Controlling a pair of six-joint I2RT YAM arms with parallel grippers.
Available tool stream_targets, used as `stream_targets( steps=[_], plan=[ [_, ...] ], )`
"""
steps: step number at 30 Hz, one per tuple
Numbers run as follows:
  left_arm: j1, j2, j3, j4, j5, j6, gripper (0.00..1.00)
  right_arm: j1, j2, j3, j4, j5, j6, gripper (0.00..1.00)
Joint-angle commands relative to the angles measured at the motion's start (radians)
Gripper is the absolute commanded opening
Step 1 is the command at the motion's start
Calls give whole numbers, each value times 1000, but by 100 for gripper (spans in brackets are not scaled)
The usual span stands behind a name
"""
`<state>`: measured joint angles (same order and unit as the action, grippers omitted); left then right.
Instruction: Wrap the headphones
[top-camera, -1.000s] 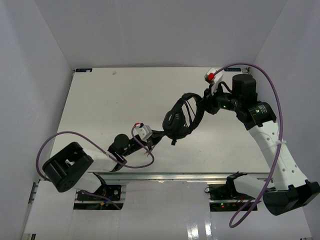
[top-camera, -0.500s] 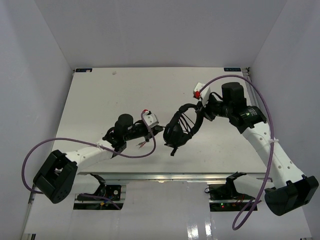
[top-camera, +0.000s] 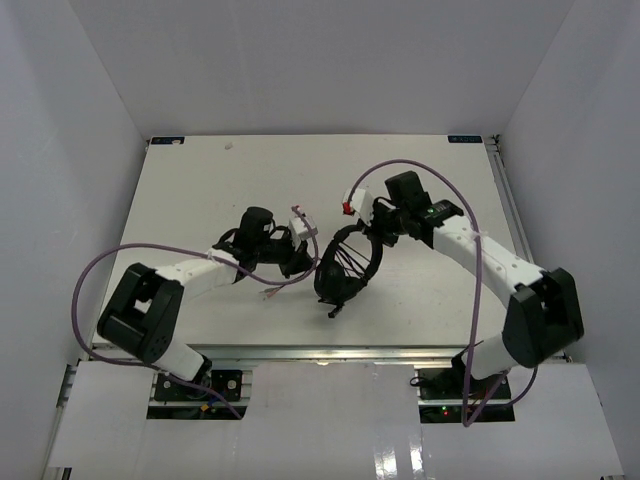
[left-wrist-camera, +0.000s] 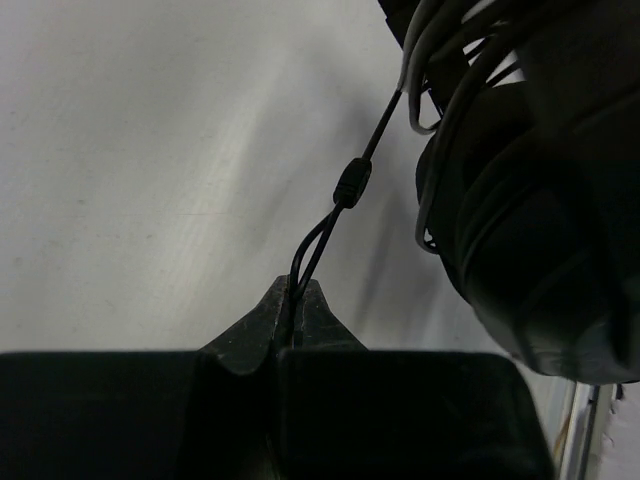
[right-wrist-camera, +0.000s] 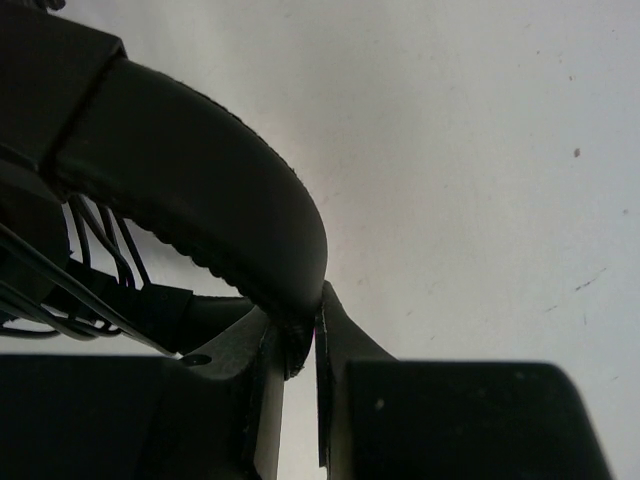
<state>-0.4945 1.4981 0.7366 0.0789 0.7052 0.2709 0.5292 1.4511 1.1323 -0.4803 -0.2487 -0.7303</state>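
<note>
The black headphones (top-camera: 343, 268) hang near the table's middle, with cable turns strung across the arch. My right gripper (top-camera: 372, 229) is shut on the headband (right-wrist-camera: 200, 175) at its far end; in the right wrist view the gripper (right-wrist-camera: 300, 335) pinches the band's edge. My left gripper (top-camera: 301, 262) is just left of the earcups and is shut on the thin dark cable (left-wrist-camera: 346, 188); in the left wrist view the gripper (left-wrist-camera: 296, 297) holds a doubled strand. An earcup (left-wrist-camera: 540, 230) fills that view's right side. The loose cable end with reddish plugs (top-camera: 268, 294) lies below the left gripper.
The white table (top-camera: 200, 190) is walled in by white panels at the left, back and right. Purple robot cables (top-camera: 100, 275) loop beside both arms. A metal rail (top-camera: 330, 352) runs along the near edge.
My right gripper has carried the headphones left and nearer. My left gripper has moved lower and turned, staying on the cable close to the earcups.
</note>
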Motion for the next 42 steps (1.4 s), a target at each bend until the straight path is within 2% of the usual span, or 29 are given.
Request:
stream_targets(
  steps=[1,4,6,8,12,19,23,26,27,28,29,30,32,34,37,39,42],
  plan=[
    [76,105,146,-72,-31,-6,3,-9,180,162,-105,179,-40,8],
    [85,176,237,-117,-44,-20,6,-2,293,257,-109,206,-31,8],
    [90,236,289,-131,-63,-24,15,-2,372,317,-118,228,-18,8],
    [97,270,305,-136,-80,-28,16,-2,415,363,-117,241,-6,8],
    [128,313,326,-128,-115,-40,27,0,508,430,-123,243,12,9],
    [196,308,368,-126,-170,-102,42,2,605,556,-164,235,41,20],
    [210,249,363,-126,-246,-136,46,5,637,612,-200,209,56,31],
    [224,160,339,-110,-313,-177,48,8,625,606,-209,192,58,50],
    [228,124,321,-95,-344,-213,50,9,612,599,-209,189,61,60],
    [233,87,302,-87,-363,-234,52,9,605,595,-210,190,66,65],
    [238,33,281,-67,-369,-257,55,9,596,592,-208,204,74,72],
    [242,-35,249,-34,-375,-302,58,8,573,585,-205,225,86,83],
    [249,-136,169,12,-340,-377,64,2,522,566,-204,268,109,94],
    [252,-272,82,53,-294,-446,78,-21,446,524,-198,271,159,98],
    [254,-505,-39,96,-234,-531,94,-78,266,433,-137,258,287,96],
    [254,-626,-125,99,-170,-576,98,-110,163,343,-98,274,389,90],
    [254,-825,-233,72,-89,-593,98,-126,-35,146,-19,356,525,90]
  ],
)
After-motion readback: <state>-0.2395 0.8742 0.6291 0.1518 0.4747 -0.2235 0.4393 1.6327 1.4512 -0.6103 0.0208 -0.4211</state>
